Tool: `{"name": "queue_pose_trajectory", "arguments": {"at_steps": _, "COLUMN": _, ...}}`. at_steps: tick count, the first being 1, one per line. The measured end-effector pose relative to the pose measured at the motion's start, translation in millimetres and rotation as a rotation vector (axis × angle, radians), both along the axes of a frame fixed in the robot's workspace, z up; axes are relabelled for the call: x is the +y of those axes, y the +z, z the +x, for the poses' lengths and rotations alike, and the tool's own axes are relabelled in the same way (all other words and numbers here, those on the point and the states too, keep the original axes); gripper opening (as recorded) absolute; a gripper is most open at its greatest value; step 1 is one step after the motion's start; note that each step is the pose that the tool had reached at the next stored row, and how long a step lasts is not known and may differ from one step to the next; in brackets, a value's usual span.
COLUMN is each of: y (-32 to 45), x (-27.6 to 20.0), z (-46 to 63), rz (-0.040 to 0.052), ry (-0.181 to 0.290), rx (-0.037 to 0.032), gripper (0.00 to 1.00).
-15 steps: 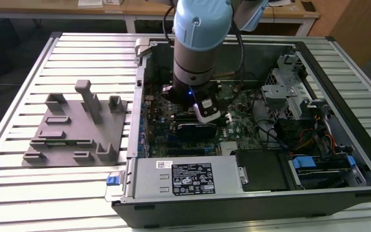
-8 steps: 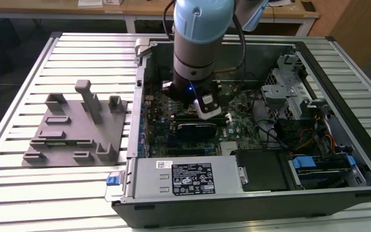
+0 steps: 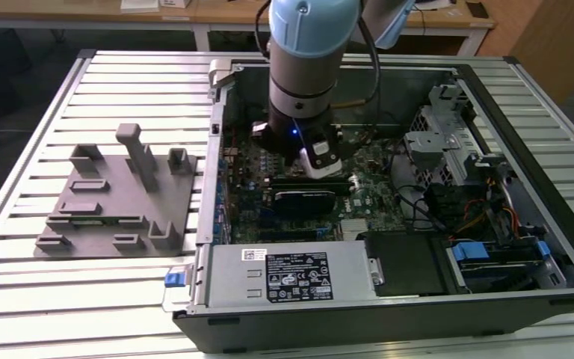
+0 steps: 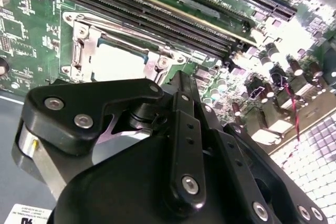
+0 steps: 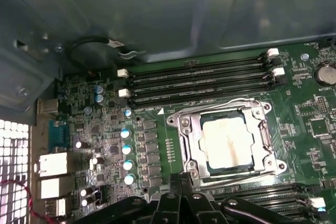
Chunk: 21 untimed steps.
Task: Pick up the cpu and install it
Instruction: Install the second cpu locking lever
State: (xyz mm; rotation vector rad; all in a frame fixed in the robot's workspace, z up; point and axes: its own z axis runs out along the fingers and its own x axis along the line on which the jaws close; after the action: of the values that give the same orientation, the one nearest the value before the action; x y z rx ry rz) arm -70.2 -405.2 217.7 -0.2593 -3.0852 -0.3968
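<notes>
Inside the socket frame [image 5: 228, 139] sits the cpu [image 5: 227, 141]; the pincer [image 5: 181, 195] is shut on nothing.

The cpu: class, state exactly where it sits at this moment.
In both wrist views the cpu lies in the metal-framed socket on the motherboard, between banks of memory slots.

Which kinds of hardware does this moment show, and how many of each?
cpu, lying in the socket: 1
socket frame: 1
gripper: 1
computer case: 1
grey fixture block: 1
Total: 5
</notes>
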Motion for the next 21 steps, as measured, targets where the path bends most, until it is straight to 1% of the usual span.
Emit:
{"name": "queue_pose_trajectory", "arguments": {"at_steps": 2, "y": 0.0, "x": 2.0, "z": 1.3, "rz": -0.0102, "ry": -0.005, "rx": -0.0001, "gripper": 0.11}}
{"name": "queue_pose_trajectory", "arguments": {"at_steps": 6, "y": 0.0, "x": 6.8, "z": 3.8, "rz": -0.0374, "ry": -0.011, "rx": -0.0002, "gripper": 0.11}}
{"name": "queue_pose_trajectory", "arguments": {"at_steps": 8, "y": 0.0, "x": 9.3, "z": 5.7, "rz": -0.0485, "ry": -0.012, "rx": -0.0003, "gripper": 0.11}}
{"name": "queue_pose_trajectory", "arguments": {"at_steps": 15, "y": 0.0, "x": 20.8, "z": 12.6, "rz": -0.0734, "ry": -0.014, "rx": -0.0003, "gripper": 0.11}}
{"name": "queue_pose_trajectory", "arguments": {"at_steps": 21, "y": 0.0, "x": 29.6, "z": 21.2, "rz": -0.0859, "ry": -0.015, "rx": -0.0003, "gripper": 0.11}}
